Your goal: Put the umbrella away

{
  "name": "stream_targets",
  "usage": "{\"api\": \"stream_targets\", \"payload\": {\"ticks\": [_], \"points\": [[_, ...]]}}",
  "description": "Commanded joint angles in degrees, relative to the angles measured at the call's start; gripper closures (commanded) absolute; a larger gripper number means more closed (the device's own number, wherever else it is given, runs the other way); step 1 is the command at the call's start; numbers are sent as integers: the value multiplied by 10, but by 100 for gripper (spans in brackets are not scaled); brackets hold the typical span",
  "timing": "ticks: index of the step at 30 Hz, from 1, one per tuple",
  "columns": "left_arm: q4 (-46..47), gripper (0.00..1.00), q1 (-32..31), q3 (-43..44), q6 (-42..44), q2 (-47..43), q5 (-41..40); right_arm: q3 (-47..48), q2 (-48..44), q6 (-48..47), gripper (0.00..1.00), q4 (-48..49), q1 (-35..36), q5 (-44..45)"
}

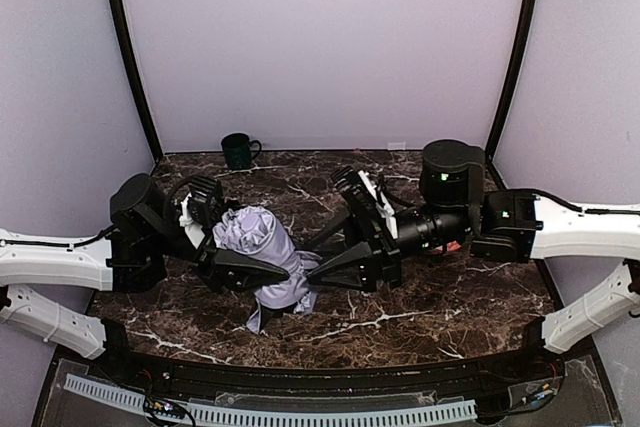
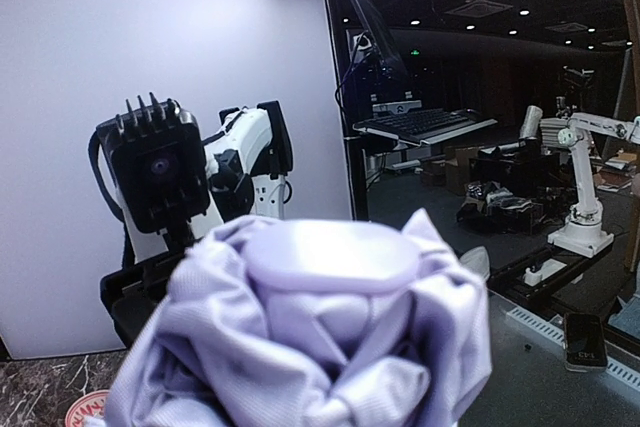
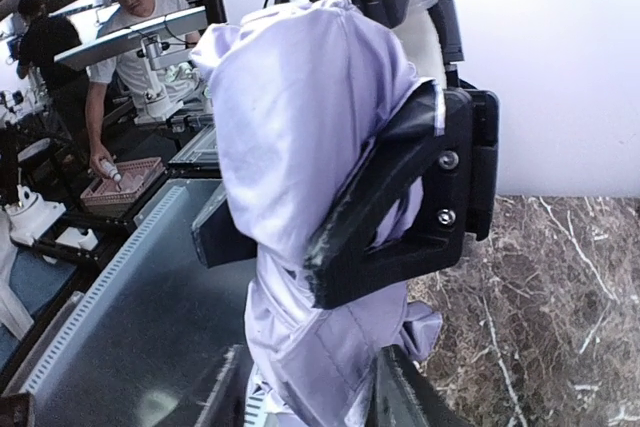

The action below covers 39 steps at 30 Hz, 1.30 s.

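umbrella (image 1: 262,247), a bunched lavender bundle, sits over the middle front of the counter (image 1: 450,297). a dark mug (image 1: 238,150) stands back left, well apart. left fingers (image 1: 245,272) are clamped on its body; right fingers (image 1: 345,272) are spread, straddling its lower fabric.

I am counting two pincers working here, the left pincer (image 1: 262,259) and the right pincer (image 1: 308,265), tips pointing at each other. One umbrella (image 1: 255,232) is sitting between them. One dark mug (image 1: 238,150) is standing well behind the left pincer, by the back wall. One marble table (image 1: 440,297) is lying beneath both pincers.
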Motion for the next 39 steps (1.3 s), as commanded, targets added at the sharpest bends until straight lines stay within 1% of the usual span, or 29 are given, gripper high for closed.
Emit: {"api": "stream_targets", "payload": {"ticks": [1, 2, 3, 6, 8, 10, 14, 15, 18, 19, 21, 23, 24, 26, 28, 30, 32, 34, 35, 36, 37, 39], "points": [[44, 99, 0, -6, 2, -24, -28, -5, 0, 16, 70, 55, 7, -12], [38, 99, 0, -6, 8, -25, -36, -9, -2, 18, 74, 60, 8, -17], [30, 99, 0, -5, 14, -26, -49, -12, -2, 21, 75, 67, 8, -19], [1, 99, 0, -6, 30, -31, -111, -21, 0, 36, 76, 94, 16, -12], [-24, 99, 0, -4, 41, -33, -156, -17, 6, 34, 76, 95, 29, 20], [-72, 100, 0, 8, 58, -30, -194, -3, 14, 20, 76, 79, 41, 53], [-144, 100, 1, 27, 87, -24, -234, 26, 20, -19, 76, 33, 68, 141], [-156, 100, 0, 26, 92, -25, -259, 38, 19, -29, 75, 17, 75, 167], [-202, 100, 1, 29, 112, -36, -419, 52, 7, -49, 74, -28, 92, 241], [-221, 100, 1, 33, 126, -35, -460, 52, 1, -54, 73, -34, 96, 256], [-261, 100, 0, 45, 155, -33, -494, 47, -8, -65, 72, -36, 104, 266], [-275, 100, 2, 49, 149, -32, -525, 38, -16, -77, 71, -24, 108, 250], [-272, 100, 4, 45, 140, -32, -529, 34, -20, -82, 71, -20, 108, 233], [-255, 100, 19, 31, 111, -48, -505, 30, -30, -87, 69, -21, 107, 201], [-217, 100, 43, 8, 70, -69, -448, 19, -51, -91, 66, -30, 104, 188], [-160, 100, 64, -23, 46, -95, -353, -6, -81, -86, 66, -39, 89, 185], [-104, 100, 70, -47, 44, -114, -233, -48, -122, -64, 59, -27, 54, 169], [-78, 100, 70, -48, 34, -117, -134, -71, -144, -38, 53, -4, 11, 129], [-72, 100, 70, -41, 26, -114, -86, -73, -146, -29, 52, 6, -6, 104], [-63, 100, 70, -31, 16, -107, -12, -70, -142, -22, 52, 15, -21, 85], [-48, 100, 70, -23, -1, -99, 37, -61, -133, -20, 51, 19, -29, 76], [9, 100, 70, -12, -46, -82, 106, -23, -99, -29, 49, -6, -34, 49]]}}
